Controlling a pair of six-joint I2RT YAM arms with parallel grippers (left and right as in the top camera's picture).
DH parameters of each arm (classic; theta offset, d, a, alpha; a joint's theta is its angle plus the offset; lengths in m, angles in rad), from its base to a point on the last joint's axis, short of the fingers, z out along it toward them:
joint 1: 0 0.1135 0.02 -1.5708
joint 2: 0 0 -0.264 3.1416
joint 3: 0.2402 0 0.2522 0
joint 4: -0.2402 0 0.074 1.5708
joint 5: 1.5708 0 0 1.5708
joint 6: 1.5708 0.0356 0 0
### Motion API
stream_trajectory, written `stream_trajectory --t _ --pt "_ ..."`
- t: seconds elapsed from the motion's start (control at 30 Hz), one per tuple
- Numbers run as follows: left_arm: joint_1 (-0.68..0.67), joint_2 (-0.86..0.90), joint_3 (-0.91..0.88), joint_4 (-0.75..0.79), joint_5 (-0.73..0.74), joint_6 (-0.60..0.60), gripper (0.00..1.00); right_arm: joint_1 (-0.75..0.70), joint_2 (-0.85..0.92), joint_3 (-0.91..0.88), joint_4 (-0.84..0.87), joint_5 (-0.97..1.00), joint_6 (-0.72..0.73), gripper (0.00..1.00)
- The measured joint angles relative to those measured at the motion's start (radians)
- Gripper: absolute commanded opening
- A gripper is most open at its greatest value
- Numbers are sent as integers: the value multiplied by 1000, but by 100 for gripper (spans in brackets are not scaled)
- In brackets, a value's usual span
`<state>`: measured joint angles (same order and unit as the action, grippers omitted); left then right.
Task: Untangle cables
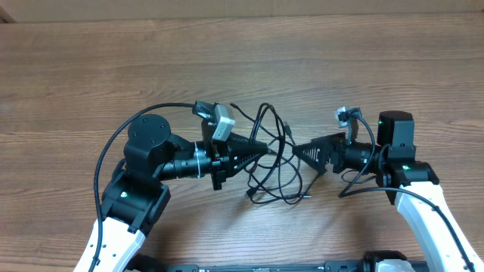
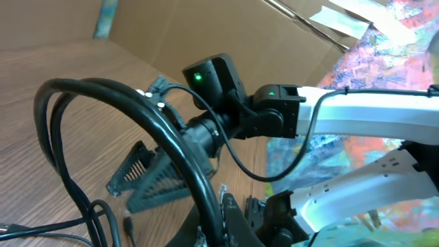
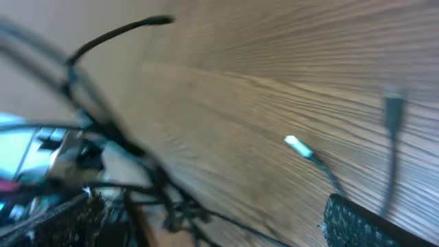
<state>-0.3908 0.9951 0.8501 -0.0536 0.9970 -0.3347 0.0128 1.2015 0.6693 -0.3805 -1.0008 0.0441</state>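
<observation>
The cables [image 1: 278,168] are thin black cords, tangled in loose loops at the table's middle. My left gripper [image 1: 268,149] points right into the tangle. In the left wrist view it [image 2: 216,230] is shut on a black cable loop [image 2: 147,113] that arches up and away from the jaws. My right gripper [image 1: 302,149] faces it from the right, just beside the tangle, with fingers apart and strands of cable between them. The right wrist view is blurred. It shows the open gripper [image 3: 209,206], a knot of cable [image 3: 171,206], a silver-tipped plug [image 3: 295,144] and a darker plug [image 3: 393,110].
The table [image 1: 91,68] is brown wood grain. The thick black wires [image 1: 106,151] of the arms curve beside each arm. My right arm [image 2: 226,89] fills the middle of the left wrist view. A cardboard wall [image 2: 206,27] stands behind the table.
</observation>
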Motion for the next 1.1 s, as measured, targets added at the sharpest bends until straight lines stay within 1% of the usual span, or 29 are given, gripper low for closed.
stream_trajectory --t 0.1,0.13,0.2,0.27,0.3,0.33,0.37,0.4,0.43,0.47,0.5,0.63,0.67,0.73,0.77,0.8,0.87,0.93,0.97,1.0,1.03,1.07,1.1 --pt "0 0 0 2 -14 2 4 1 0 0 0 -99 -89 100" --pt "0 0 0 9 -15 0 4 3 0 0 -1 -129 -139 100" --pt "0 0 0 47 -8 -6 4 10 0 0 -5 -134 -205 100" --pt "0 0 0 109 30 -18 4 20 0 0 -10 -119 -282 100" --pt "0 0 0 122 45 -26 4 21 0 0 -10 -117 -306 96" --pt "0 0 0 129 59 -32 4 22 0 0 -8 -115 -328 87" --pt "0 0 0 129 73 -37 4 22 0 0 -3 -115 -348 76" --pt "0 0 0 129 81 -40 4 22 0 0 6 -123 -371 51" --pt "0 0 0 129 89 -45 4 22 0 0 8 -130 -371 36" --pt "0 0 0 129 92 -50 4 22 0 0 14 -142 -383 16" --pt "0 0 0 129 96 -53 4 22 0 0 13 -150 -389 4" --pt "0 0 0 129 95 -56 4 22 0 0 -23 -159 -399 4" --pt "0 0 0 129 95 -56 4 22 0 0 -24 -127 -365 4" --pt "0 0 0 129 95 -56 4 26 0 0 -29 21 -224 4" --pt "0 0 0 129 95 -56 4 27 0 0 -49 151 -110 4" --pt "0 0 0 129 94 -58 4 27 1 0 -63 225 -46 4" --pt "0 0 0 129 91 -59 4 28 1 0 -120 445 148 4" --pt "0 0 0 129 91 -59 4 28 5 0 -171 599 280 4" --pt "0 0 0 128 92 -60 4 28 18 0 -207 698 369 4" --pt "0 0 0 128 92 -59 4 28 34 0 -219 758 423 9" --pt "0 0 0 129 92 -60 4 27 66 0 -232 829 490 41" --pt "0 0 0 129 92 -60 4 27 82 0 -232 856 515 75" --pt "0 0 0 129 92 -60 4 27 103 0 -235 876 530 100"
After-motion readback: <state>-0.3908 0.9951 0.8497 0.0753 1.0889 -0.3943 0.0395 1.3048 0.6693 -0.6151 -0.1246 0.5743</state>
